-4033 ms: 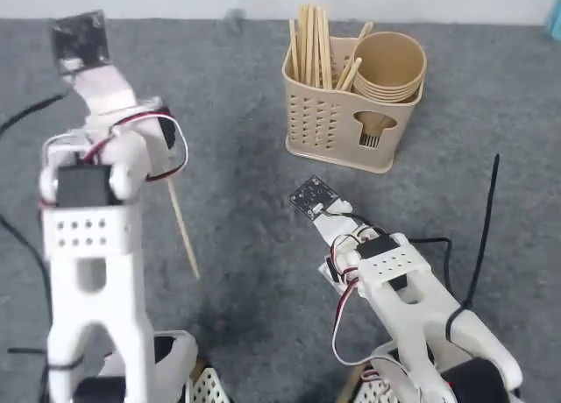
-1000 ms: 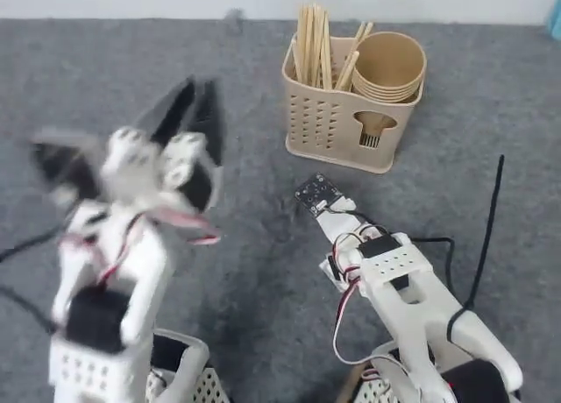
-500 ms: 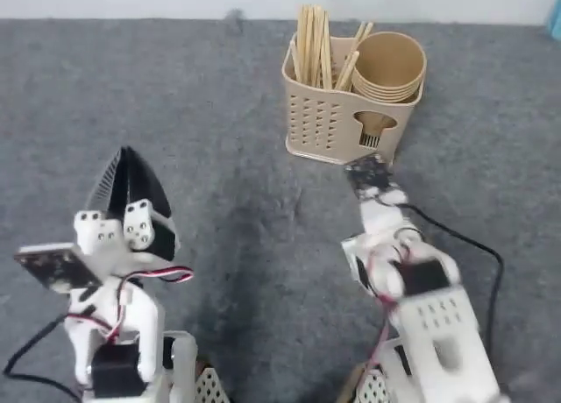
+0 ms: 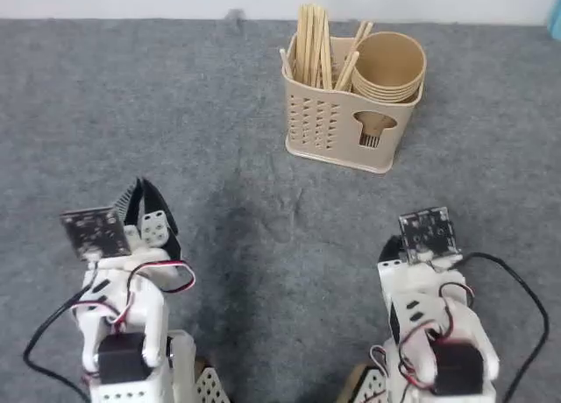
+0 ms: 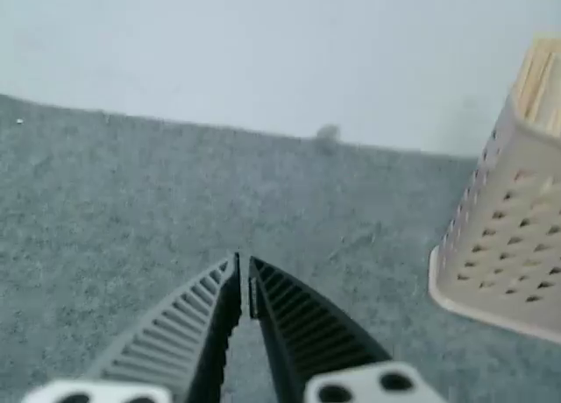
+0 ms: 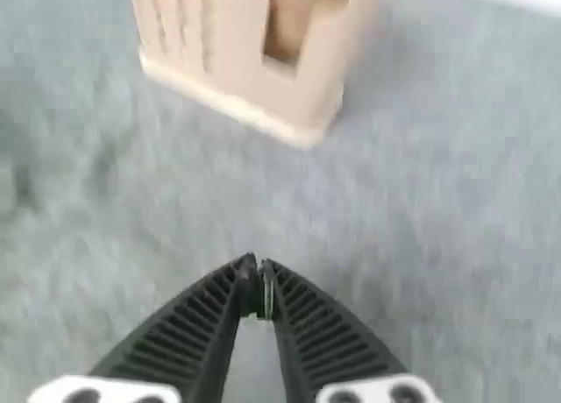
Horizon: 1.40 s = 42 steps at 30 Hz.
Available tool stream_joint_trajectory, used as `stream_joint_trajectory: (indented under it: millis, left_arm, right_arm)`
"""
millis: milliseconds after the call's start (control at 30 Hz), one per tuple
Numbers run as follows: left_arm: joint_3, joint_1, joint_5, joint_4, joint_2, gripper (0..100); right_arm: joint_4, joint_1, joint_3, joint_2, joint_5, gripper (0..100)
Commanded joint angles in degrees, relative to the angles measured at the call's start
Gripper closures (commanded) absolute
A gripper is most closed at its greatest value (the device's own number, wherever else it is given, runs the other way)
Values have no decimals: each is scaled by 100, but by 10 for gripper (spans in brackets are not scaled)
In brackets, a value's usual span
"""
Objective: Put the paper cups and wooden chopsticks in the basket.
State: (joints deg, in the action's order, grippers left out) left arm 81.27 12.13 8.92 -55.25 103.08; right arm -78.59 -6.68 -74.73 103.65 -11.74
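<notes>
beige slotted plastic basket [image 4: 337,131] stands upright on the far part of the grey felt-like mat [image 4: 219,96], and both kinds of thing the task names are inside it. a bundle of pale wooden chopsticks [image 4: 313,39] stands on end in the compartment on the left arm's side. the narrow, tall walls keep the sticks from toppling, though a couple lean across toward the neighbouring compartment. there a nested stack of tan paper cups [image 4: 390,66] sits mouth-up, one inside another, which i take to be how they all fit in one slot.

the left gripper [image 5: 244,272] is tucked low by its own base at the near edge of the mat, well apart from the basket. its black ribbed fingers [image 5: 188,328] are drawn together to a hairline gap at the tips, with nothing between them. the right gripper [image 6: 257,272] sits the same way on the other side, its fingers [image 6: 329,342] pressed closed and empty, pointing across the mat at the basket's cut-out face.

from where i stand this looks like a finished job: with the load in the basket, both arms are drawing back to where they cannot knock it. the one thing i would watch is the leaning sticks, which a nudge to the basket could tip out.
</notes>
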Motion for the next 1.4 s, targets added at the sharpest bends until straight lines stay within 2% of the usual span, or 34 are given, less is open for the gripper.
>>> stream_joint_trajectory:
  millis: [0,167,400,567,800,967,1367]
  left_arm:
    - [391,18,-79,-9,35,988]
    - [1015,44,-360,-9,35,988]
    - [1543,53,-835,-97,26,988]
    - [1534,26,-870,-844,35,988]
    - [1534,264,-844,-967,0,988]
    - [1534,167,-844,-1679,26,988]
    - [1534,141,-853,-1653,26,988]
  right_arm:
    - [171,171,-334,4,-123,991]
    - [207,198,-993,4,-167,991]
    - [163,409,-1160,-57,-149,990]
    - [207,743,-1723,4,-123,990]
    - [365,796,-2163,13,-114,991]
    - [365,848,-2171,13,-132,991]
    - [365,822,-2171,13,-141,991]
